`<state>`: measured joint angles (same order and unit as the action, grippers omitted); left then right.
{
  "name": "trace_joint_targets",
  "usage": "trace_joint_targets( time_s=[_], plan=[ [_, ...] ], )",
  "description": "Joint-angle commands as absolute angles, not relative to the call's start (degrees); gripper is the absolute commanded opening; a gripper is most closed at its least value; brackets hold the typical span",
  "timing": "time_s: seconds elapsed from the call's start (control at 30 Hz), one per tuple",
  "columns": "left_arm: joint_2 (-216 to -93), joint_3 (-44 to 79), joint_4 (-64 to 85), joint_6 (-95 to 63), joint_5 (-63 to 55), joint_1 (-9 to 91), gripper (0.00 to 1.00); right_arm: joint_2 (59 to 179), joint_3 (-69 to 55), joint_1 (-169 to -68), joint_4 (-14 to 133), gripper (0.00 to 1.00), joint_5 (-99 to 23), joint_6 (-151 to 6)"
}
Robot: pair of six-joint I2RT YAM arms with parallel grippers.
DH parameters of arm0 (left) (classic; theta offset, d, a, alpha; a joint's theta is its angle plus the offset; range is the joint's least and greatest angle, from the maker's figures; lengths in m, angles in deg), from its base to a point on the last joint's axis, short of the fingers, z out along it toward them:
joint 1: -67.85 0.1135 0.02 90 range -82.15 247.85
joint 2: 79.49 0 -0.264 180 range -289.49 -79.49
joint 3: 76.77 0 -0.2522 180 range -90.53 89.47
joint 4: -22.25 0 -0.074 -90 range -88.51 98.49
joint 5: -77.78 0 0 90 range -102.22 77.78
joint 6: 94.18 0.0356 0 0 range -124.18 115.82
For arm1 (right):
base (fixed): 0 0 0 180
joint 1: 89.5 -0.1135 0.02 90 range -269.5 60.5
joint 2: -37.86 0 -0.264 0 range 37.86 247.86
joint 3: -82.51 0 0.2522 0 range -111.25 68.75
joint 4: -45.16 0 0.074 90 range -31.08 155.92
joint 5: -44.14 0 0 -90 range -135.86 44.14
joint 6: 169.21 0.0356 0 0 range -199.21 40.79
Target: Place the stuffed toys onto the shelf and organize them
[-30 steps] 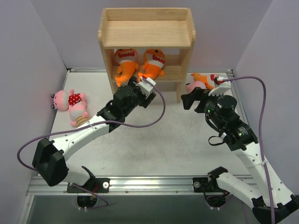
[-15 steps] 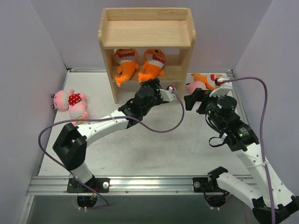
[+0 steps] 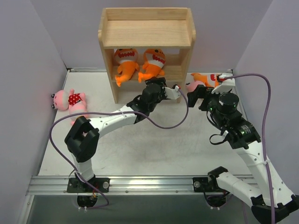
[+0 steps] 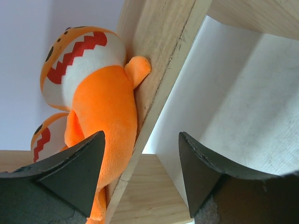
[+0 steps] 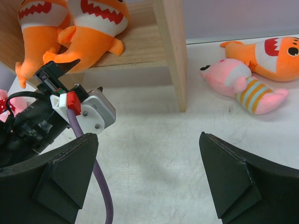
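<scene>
Shelf: the light natural-wood three-tier shelf (image 3: pixel 146 32) stands at the white table's (image 3: pixel 154 144) far edge.
Middle tier: first orange toothy plush fish (image 3: pixel 126 63) and second orange fish (image 3: pixel 153 62) sit side by side.
Far right corner: third orange fish (image 5: pixel 266 58) lies touching the pink striped plush doll (image 5: pixel 243 86).
Left edge: pink polka-dot doll (image 3: pixel 70 99) lies there.
Left gripper (image 4: pixel 142 140): up at the middle tier's front edge, just beside the second orange fish, fingers parted, gripping nothing.
Right gripper (image 5: pixel 149 140): over the table near the shelf's right panel, fingers spread wide, empty.

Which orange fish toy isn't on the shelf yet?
The fish lying on the table right of the shelf, beside the striped pink doll; the other two are shelved.
</scene>
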<state>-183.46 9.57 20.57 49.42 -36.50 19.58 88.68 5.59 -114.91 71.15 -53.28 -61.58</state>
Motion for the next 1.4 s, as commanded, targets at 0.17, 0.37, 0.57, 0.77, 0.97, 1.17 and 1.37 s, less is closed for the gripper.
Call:
trace_joint_targets(
  time_s=[0.17, 0.37, 0.57, 0.77, 0.97, 1.17, 1.37],
  plan=[
    [-185.6, 5.1, 17.7, 46.3, -38.1, 21.1, 0.72, 89.4, 2.7, -113.8, 71.0, 0.94, -54.6, -63.1],
    [-187.3, 3.9, 17.4, 46.0, -38.1, 21.3, 0.65, 90.1, 2.2, -113.5, 71.0, 0.94, -54.2, -63.4],
    [-187.9, 3.2, 17.0, 45.3, -37.6, 22.0, 0.42, 90.8, 1.3, -113.1, 71.1, 0.94, -53.9, -63.5],
    [-187.7, 3.1, 17.5, 44.4, -37.6, 22.1, 0.12, 91.0, 1.1, -113.1, 71.0, 0.93, -53.7, -63.4],
    [-187.0, 1.2, 15.8, 38.4, -35.1, 22.5, 0.02, 91.3, 0.1, -112.8, 71.6, 0.93, -53.4, -63.6],
    [-184.5, 0.9, 14.6, 31.3, -31.4, 23.5, 0.03, 90.1, 0.2, -112.8, 71.9, 0.93, -53.4, -63.0],
    [-182.1, 1.0, 13.2, 24.3, -27.8, 25.6, 0.02, 87.8, 1.2, -112.8, 72.4, 0.93, -53.4, -62.2]
  ],
)
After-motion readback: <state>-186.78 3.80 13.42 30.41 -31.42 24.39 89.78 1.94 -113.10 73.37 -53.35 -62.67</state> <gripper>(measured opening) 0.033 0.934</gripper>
